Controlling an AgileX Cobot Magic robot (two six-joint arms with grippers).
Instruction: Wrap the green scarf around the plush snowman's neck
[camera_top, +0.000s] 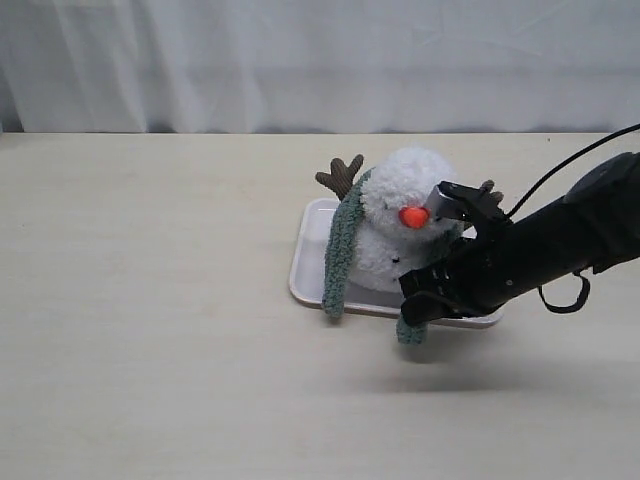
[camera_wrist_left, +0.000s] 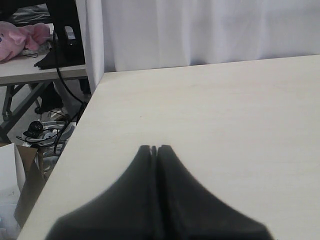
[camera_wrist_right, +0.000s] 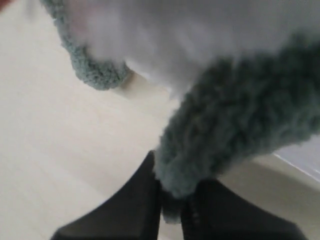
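Observation:
The plush snowman (camera_top: 400, 215) lies in a white tray (camera_top: 312, 240) at mid-table, orange nose toward me, its white body (camera_wrist_right: 165, 40) blurred in the right wrist view. The green scarf (camera_top: 343, 250) runs behind its neck; one end hangs over the tray's front-left edge. My right gripper (camera_top: 412, 312) is opening around the other end (camera_wrist_right: 235, 130) at the tray's front, right of the snowman's body. The scarf's free end (camera_wrist_right: 95, 72) also shows there. My left gripper (camera_wrist_left: 155, 148) is shut on nothing, over bare table, outside the exterior view.
A brown twig arm (camera_top: 338, 176) sticks up behind the tray's left side. A white curtain (camera_top: 320, 60) backs the table. In the left wrist view the table's edge (camera_wrist_left: 75, 145) drops off to cluttered floor and another desk.

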